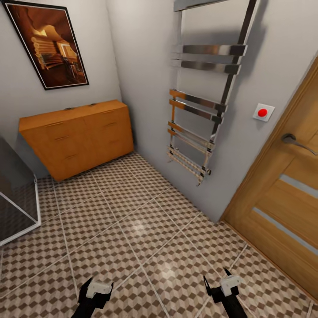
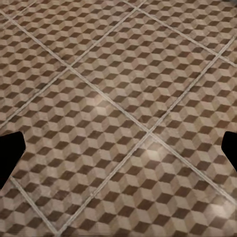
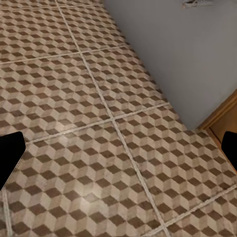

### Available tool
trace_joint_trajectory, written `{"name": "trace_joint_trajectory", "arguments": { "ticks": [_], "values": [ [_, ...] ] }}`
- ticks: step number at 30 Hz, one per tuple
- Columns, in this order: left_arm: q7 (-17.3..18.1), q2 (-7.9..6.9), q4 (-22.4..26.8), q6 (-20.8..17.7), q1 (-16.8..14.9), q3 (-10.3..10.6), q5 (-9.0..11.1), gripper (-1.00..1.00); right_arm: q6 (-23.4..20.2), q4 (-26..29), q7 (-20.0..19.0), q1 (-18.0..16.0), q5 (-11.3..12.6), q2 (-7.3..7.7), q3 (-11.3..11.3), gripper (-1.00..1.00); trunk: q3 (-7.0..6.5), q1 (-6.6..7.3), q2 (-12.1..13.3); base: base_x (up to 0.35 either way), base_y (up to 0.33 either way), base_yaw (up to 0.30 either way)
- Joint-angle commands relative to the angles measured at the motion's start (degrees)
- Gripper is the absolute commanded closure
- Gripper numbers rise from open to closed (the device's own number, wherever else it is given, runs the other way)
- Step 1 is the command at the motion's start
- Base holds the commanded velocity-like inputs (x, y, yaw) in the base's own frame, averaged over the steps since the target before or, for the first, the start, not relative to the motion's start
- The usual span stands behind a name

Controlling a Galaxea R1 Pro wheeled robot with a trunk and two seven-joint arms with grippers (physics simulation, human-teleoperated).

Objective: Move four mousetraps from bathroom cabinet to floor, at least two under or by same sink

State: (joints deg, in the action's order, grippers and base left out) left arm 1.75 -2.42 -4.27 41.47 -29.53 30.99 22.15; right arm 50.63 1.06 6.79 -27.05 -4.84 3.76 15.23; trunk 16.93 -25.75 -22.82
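The cabinet (image 1: 77, 137) stands at the far left, in the corner under a framed picture (image 1: 47, 42), with its long axis running along the far wall and its drawer fronts turned toward you. On its flat top there are two small dark marks, which may be mousetraps, but they are too small to tell. No trap lies on the floor (image 1: 132, 229) that you can see.

From your claws the cabinet is far ahead and to the left, well apart, with open tiles between. The left claw (image 1: 95, 289) is on the nearer side to it, so I judge this arm is the better one for the first reach, after you drive the base forward and left.

Both claws hang low over the tiles. In each wrist view the two dark fingers (image 2: 11, 155) stand wide apart at the edges, with nothing between them; the right claw (image 1: 219, 280) is the same, empty.

On the right wall there is a chrome towel rail (image 1: 205, 104), a red button (image 1: 263, 112) and a wooden door (image 1: 282, 212). A glass shower corner (image 1: 15, 198) is at the near left.
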Motion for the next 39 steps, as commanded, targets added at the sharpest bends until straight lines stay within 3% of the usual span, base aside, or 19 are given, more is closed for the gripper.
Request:
{"name": "trace_joint_trajectory", "arguments": {
  "ticks": [1, 39],
  "values": [
    [0.2, 0.05, -0.2, 0.3, -0.1, 0.5, 0.5, -1.0, 0.1, 0.0, 0.6, 0.0, -0.5, 0.02, 0.2, -1.0, 0.1, -0.03, -0.1, 0.0, 0.0, 0.283],
    [0.2, 0.05, -0.2, 0.3, -0.1, 0.5, 0.5, -1.0, 0.1, 0.0, 0.6, 0.0, -0.5, 0.0, 0.2, -1.0, 0.1, -0.03, -0.1, 0.0, 0.0, 0.283]
  ]
}}
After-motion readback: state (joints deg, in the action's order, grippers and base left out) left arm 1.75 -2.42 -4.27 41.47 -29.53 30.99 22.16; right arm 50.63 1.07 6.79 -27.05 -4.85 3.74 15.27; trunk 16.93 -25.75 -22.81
